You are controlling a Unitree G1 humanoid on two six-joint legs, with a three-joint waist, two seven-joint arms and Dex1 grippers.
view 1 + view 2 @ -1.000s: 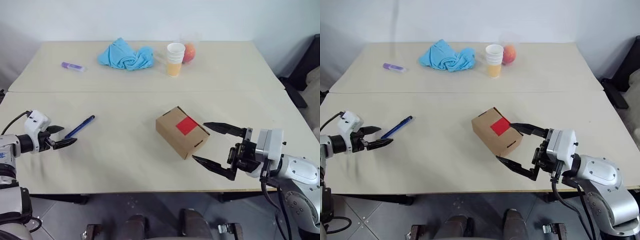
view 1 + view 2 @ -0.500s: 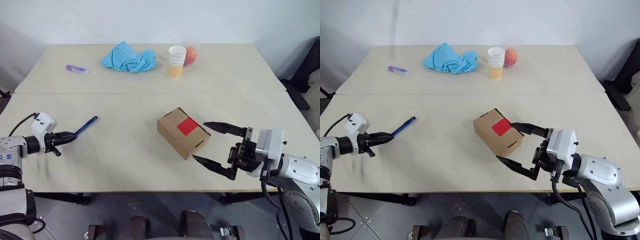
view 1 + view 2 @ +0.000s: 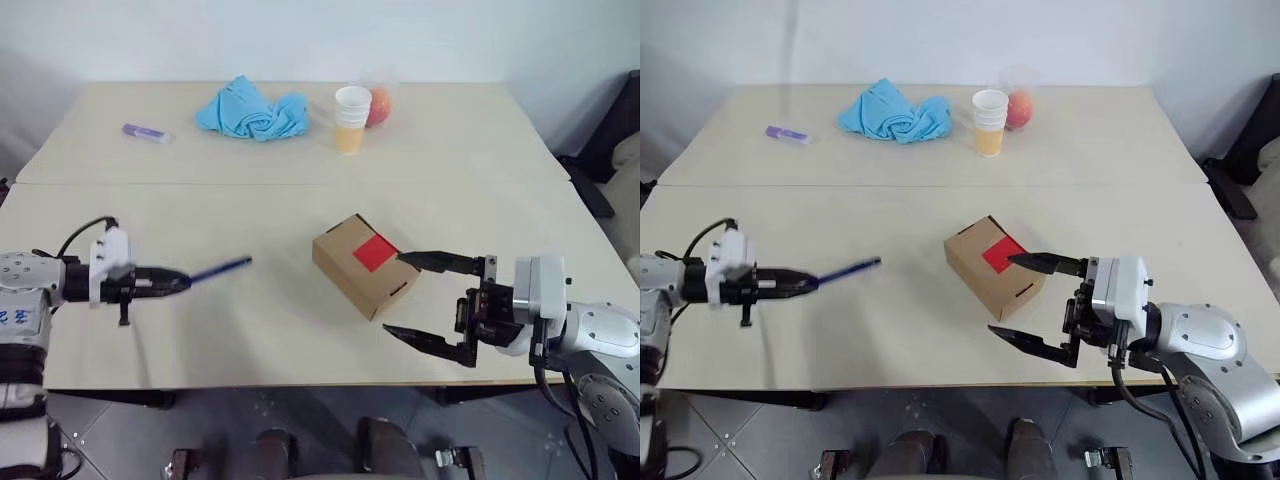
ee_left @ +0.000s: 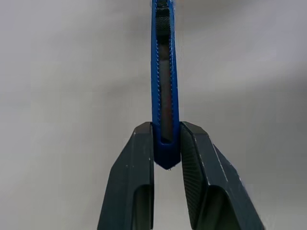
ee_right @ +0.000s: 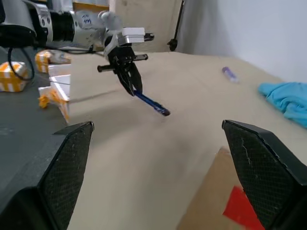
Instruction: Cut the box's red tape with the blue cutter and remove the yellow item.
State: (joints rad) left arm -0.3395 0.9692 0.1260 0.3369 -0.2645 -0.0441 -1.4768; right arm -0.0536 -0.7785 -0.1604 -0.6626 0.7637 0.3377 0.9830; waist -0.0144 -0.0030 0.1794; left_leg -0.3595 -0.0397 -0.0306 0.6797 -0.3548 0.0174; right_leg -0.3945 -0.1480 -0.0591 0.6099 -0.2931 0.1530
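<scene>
1. The left gripper (image 4: 167,158) is now clamped on the blade end of the slim dark-blue pen-shaped cutter (image 3: 220,269); a second ago its fingers stood apart beside the cutter, which lay on the beige bench (image 3: 250,330); now the cutter is lifted and carried toward the middle, pointing at the box.
2. The small brown cardboard box (image 3: 364,264) sits near the bench's centre, flaps shut, with the bright red square of tape (image 3: 373,252) uncut on its lid; the cutter tip is well apart from it.
3. The right gripper (image 3: 432,302) stays spread wide and empty, just beside the box's right corner, one finger over the lid edge, the other low in front.
4. The yellow item cannot be seen; presumably it is inside the box.
5. Judgement: the pick-up is done; next comes handing the cutter to the right gripper; a grip at the blade end leaves the back end of the handle free.
</scene>
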